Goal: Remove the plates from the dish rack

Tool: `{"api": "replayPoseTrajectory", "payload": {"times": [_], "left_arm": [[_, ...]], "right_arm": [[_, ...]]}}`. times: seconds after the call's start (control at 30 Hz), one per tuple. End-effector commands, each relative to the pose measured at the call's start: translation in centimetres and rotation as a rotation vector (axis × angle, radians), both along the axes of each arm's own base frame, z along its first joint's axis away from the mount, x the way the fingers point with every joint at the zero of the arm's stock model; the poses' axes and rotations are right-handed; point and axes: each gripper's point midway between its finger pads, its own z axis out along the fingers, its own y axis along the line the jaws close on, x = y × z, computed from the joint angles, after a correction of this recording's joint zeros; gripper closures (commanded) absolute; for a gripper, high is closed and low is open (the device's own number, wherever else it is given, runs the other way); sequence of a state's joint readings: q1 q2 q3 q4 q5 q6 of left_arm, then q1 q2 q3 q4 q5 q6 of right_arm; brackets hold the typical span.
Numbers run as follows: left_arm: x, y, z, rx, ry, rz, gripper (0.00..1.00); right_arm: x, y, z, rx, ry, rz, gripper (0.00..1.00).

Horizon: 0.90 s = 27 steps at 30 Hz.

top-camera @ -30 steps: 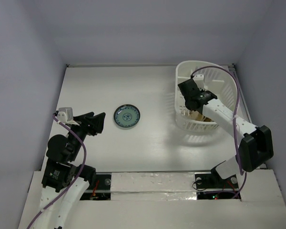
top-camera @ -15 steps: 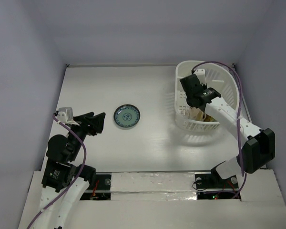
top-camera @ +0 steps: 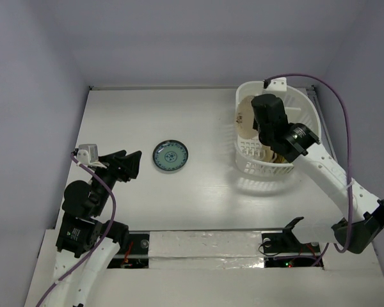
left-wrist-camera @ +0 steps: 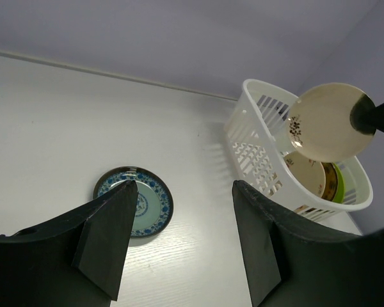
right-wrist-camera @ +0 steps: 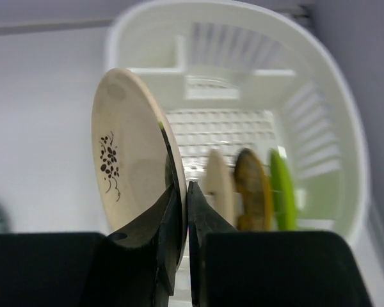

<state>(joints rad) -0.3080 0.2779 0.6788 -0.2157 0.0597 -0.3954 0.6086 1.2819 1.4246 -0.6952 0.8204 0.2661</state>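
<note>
Cream plate [right-wrist-camera: 131, 160] clamped edge-on in right pincer [right-wrist-camera: 184, 192], above dish rack [left-wrist-camera: 243, 128]; grip plain only from right wrist, there too amber plate [right-wrist-camera: 253, 188] and lime-green plate [right-wrist-camera: 281, 192] upright inside. From left wrist: teal plate [left-wrist-camera: 150, 204] flat on table [left-wrist-camera: 51, 115], beyond left pincer [left-wrist-camera: 184, 187], spread open.

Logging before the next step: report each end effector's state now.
Left end effector: open, empty.
Right end effector: shut on the cream plate.
</note>
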Motion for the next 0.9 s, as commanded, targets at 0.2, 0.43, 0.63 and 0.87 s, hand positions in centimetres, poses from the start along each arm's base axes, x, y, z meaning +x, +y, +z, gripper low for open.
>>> {"api": "replayPoseTrajectory", "payload": {"times": [0.2, 0.43, 0.63, 0.87], "left_arm": [[0.1, 0.1, 0.8, -0.016, -0.029, 0.005, 0.42], [0.1, 0.0, 0.7, -0.015, -0.028, 0.001, 0.42], [0.1, -0.2, 0.7, -0.015, -0.028, -0.008, 0.42], [0.1, -0.2, 0.7, -0.013, -0.027, -0.008, 0.42]], "right_arm": [[1.9, 20.8, 1.3, 0.509, -0.113, 0.548, 1.0], [4.1, 29.6, -4.7, 0.612, 0.036, 0.664, 1.0], [5.2, 32.3, -11.3, 0.649, 0.147, 0.646, 1.0], [4.3, 33.9, -17.0, 0.713, 0.252, 0.63, 0.98]]}}
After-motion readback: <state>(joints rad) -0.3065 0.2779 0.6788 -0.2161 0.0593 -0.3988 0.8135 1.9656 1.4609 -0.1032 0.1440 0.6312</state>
